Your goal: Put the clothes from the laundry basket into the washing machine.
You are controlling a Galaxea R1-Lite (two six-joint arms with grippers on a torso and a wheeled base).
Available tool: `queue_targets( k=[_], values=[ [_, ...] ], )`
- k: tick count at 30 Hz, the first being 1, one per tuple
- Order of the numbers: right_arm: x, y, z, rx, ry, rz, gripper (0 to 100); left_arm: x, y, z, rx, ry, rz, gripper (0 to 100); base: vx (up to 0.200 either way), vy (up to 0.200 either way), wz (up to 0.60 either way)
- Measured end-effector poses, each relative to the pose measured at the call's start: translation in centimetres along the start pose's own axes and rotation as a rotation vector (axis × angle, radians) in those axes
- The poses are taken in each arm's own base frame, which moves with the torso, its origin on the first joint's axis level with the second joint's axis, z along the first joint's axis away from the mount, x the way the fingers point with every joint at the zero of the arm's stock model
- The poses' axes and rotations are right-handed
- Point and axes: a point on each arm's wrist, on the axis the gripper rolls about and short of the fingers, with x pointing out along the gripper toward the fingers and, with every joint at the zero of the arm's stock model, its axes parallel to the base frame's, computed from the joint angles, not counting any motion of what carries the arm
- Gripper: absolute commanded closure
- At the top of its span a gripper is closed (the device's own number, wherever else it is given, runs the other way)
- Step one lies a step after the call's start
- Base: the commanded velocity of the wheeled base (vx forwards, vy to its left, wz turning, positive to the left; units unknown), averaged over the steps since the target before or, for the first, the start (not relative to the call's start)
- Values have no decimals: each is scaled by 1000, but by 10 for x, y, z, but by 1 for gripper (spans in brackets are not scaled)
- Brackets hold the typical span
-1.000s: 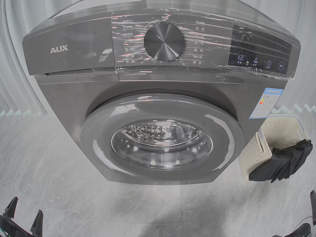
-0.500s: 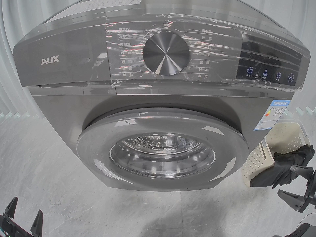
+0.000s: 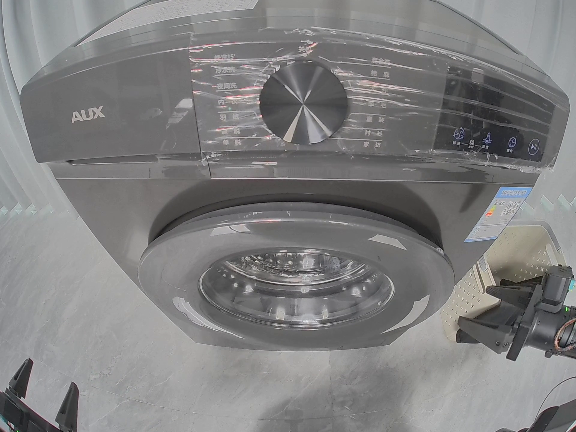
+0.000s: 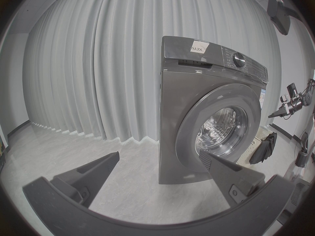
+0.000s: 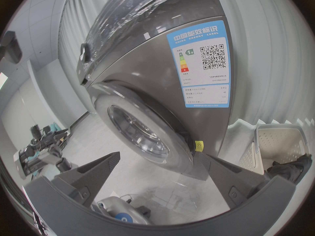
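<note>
One large grey front-loading washing machine [image 3: 288, 181] stands on the pale marbled floor [image 3: 90, 307], its round glass door [image 3: 297, 277] closed. Just beside its lower right corner sits a cream perforated plastic laundry basket [image 3: 522, 250], with a black garment [image 5: 290, 169] draped over its front rim. The right gripper [image 3: 474, 313] hovers near that garment, jaws spread and empty. The left gripper [image 3: 47, 385] hangs low on the left, well apart, jaws spread too.
</note>
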Motion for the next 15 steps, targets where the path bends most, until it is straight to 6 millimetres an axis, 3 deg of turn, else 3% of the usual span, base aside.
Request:
queue_targets(
  k=[15],
  values=[
    [51,-1,4,33,-32,-39,0,0,0,0,-1,0,0,0,0,0,0]
  ],
)
